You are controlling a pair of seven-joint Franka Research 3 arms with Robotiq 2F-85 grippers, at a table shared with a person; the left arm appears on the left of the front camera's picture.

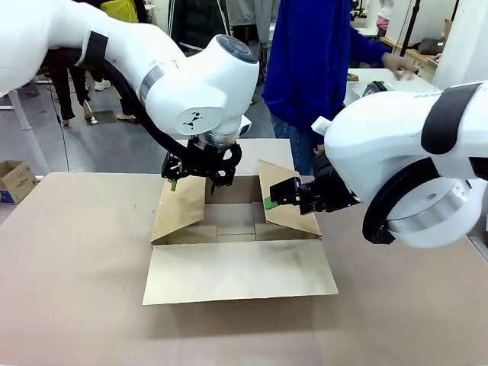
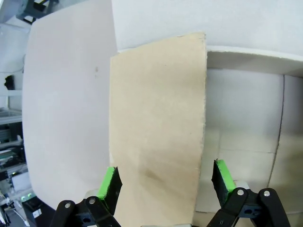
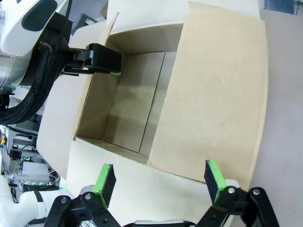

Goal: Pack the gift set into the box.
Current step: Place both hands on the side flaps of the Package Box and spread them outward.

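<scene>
The brown cardboard box stands open in the middle of the table, its front flap lying flat toward me and its side flaps standing up. My left gripper hangs over the left flap, open, with the flap's edge between its green pads. My right gripper is open astride the right flap. In the right wrist view the box's inside shows bare cardboard. The gift set is out of view.
A person in a blue top stands at the far side, just behind the box. A small cardboard carton sits on the floor at far left. Bare table surrounds the box.
</scene>
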